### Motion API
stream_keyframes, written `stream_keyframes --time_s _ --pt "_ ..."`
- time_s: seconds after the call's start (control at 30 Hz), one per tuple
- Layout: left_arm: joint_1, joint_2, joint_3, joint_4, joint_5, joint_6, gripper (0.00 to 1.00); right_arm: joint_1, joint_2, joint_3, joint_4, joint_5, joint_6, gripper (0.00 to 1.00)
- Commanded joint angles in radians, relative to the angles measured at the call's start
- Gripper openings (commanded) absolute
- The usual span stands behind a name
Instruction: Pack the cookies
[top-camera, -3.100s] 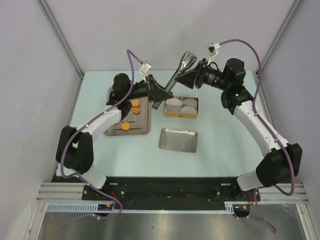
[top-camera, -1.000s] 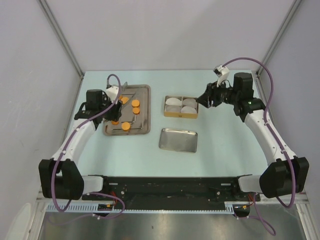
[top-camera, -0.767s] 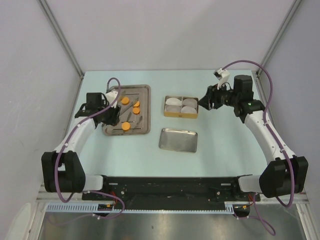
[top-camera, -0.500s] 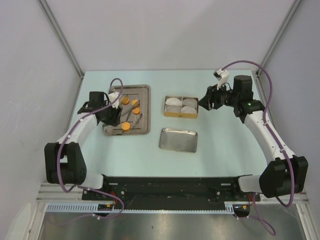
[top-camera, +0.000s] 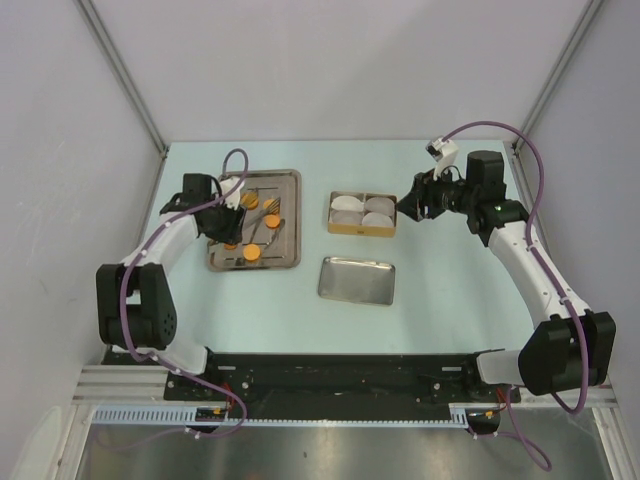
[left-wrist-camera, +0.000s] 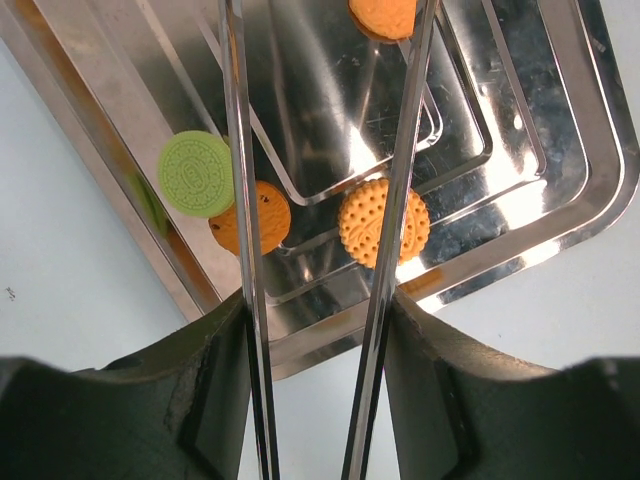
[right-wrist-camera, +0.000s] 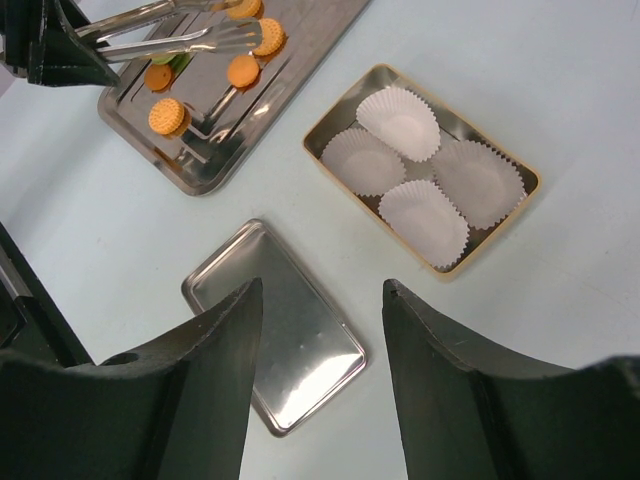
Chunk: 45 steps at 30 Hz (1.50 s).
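Several orange cookies (top-camera: 251, 253) and one light green cookie (left-wrist-camera: 197, 174) lie on the steel baking tray (top-camera: 291, 262) at the left. My left gripper (top-camera: 225, 216) is over the tray's left side. It is shut on metal tongs (left-wrist-camera: 243, 200), whose two arms stand apart above an orange cookie (left-wrist-camera: 384, 222) with nothing between them. The tongs also show in the right wrist view (right-wrist-camera: 170, 35). My right gripper (top-camera: 408, 208) is open and empty, just right of the box.
A tan box (top-camera: 335, 229) with several white paper liners (right-wrist-camera: 398, 120) stands at the middle back. A small bare steel tray (top-camera: 356, 280) lies in front of it, under my right gripper in the right wrist view (right-wrist-camera: 322, 290). Grey walls close in both sides.
Three seconds ago both grippers met at the raised tongs. Since then my left gripper has carried the tongs down over the baking tray. My right arm has drawn back to the right.
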<state>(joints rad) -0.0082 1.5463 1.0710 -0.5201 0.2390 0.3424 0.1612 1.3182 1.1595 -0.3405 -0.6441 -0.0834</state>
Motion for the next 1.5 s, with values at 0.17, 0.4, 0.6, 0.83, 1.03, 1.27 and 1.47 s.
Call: stream_keyframes --time_s 0.17,0.4,0.6,0.83,1.03,1.27,1.47 --pt "-0.013 0.063 0.092 0.000 -0.007 0.027 0.54 -0.003 0.006 -0.006 0.012 -0.009 -0.022 0.55" --pt "-0.026 0.077 0.099 0.012 -0.026 0.029 0.54 -0.003 0.010 -0.006 0.011 -0.011 -0.024 0.55" --pt "-0.036 0.080 0.095 0.020 -0.047 0.032 0.54 -0.003 0.010 -0.007 0.008 -0.014 -0.027 0.55" --pt "-0.038 0.089 0.095 0.020 -0.049 0.038 0.54 -0.003 0.016 -0.007 0.008 -0.014 -0.029 0.55" --pt "-0.039 0.097 0.099 0.022 -0.052 0.041 0.54 -0.003 0.015 -0.007 0.006 -0.012 -0.030 0.55" --pt "-0.042 0.106 0.102 0.020 -0.044 0.044 0.53 -0.003 0.018 -0.007 0.006 -0.009 -0.032 0.55" --pt "-0.042 0.123 0.122 0.003 -0.021 0.037 0.52 -0.003 0.015 -0.007 0.003 -0.008 -0.033 0.55"
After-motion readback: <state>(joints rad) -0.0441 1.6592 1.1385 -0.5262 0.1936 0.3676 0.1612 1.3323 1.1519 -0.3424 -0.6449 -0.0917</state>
